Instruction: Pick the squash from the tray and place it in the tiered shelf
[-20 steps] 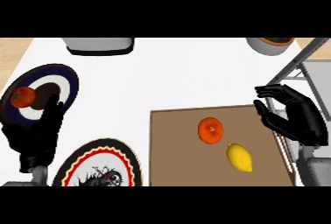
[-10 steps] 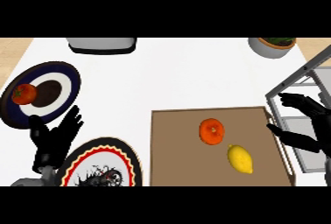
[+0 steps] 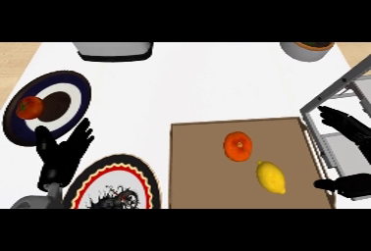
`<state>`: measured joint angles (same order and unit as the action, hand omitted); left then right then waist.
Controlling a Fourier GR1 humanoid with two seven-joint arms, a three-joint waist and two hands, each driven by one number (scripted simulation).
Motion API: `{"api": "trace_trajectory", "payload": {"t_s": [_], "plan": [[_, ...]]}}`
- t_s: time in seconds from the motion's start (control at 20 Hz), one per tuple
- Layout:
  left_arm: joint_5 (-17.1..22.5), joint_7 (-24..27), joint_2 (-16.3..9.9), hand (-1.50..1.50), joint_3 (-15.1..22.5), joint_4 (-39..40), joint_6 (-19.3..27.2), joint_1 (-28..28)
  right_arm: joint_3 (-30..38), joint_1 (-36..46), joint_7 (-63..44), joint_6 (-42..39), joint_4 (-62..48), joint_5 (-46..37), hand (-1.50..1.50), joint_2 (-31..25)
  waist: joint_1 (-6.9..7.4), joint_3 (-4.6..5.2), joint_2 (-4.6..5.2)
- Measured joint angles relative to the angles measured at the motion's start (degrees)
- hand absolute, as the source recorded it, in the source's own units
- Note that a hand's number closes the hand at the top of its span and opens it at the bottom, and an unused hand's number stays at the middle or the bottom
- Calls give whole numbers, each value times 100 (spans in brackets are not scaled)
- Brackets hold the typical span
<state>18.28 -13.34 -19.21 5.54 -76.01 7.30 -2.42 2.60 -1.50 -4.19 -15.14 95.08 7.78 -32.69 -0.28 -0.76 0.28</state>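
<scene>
The squash [image 3: 238, 145], round and orange, lies on the brown tray [image 3: 199, 166] at the centre right, with a yellow lemon [image 3: 271, 177] just below it. The tiered shelf [image 3: 334, 93], a grey metal frame, stands against the tray's right side. My right hand [image 3: 349, 125] is at the view's right edge over the shelf, fingers spread and thumb low, open and holding nothing, well right of the squash. My left hand [image 3: 62, 154] is at the lower left, open with fingers up, far from the tray.
A dark blue plate [image 3: 72, 83] at the left holds a tomato [image 3: 29, 107] and has a brown painted centre. A red, black and white patterned plate [image 3: 116, 184] sits at the lower left. A grey container [image 3: 114, 50] and a bowl [image 3: 308, 49] stand at the far edge.
My left hand has come down off the blue plate to the lower left. My right hand has drifted right, from the tray's edge to over the shelf. Squash and lemon lie as before.
</scene>
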Motion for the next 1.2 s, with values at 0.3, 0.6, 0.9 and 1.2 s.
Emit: {"api": "trace_trajectory", "payload": {"t_s": [0.3, 0.6, 0.9, 1.2], "plan": [[-42, -95, 35, 0, 0, -103, -14, 14, -443, 504, -1896, 119, 1067, -254, -150, -181, 39, 67, -33], [-150, -34, 166, 0, -7, 49, -41, -71, -1174, 1304, -3661, 637, 1450, -1118, -150, 221, 67, 81, -30], [-249, -82, 239, 0, -39, -14, -63, -9, -1728, 2011, -4717, 681, 1063, -1895, -150, 717, 78, 81, -28], [-268, -158, 206, 0, -229, 13, -197, -68, -2122, 2186, -5077, 425, 787, -2339, -150, 1083, 59, 79, -30]]}}
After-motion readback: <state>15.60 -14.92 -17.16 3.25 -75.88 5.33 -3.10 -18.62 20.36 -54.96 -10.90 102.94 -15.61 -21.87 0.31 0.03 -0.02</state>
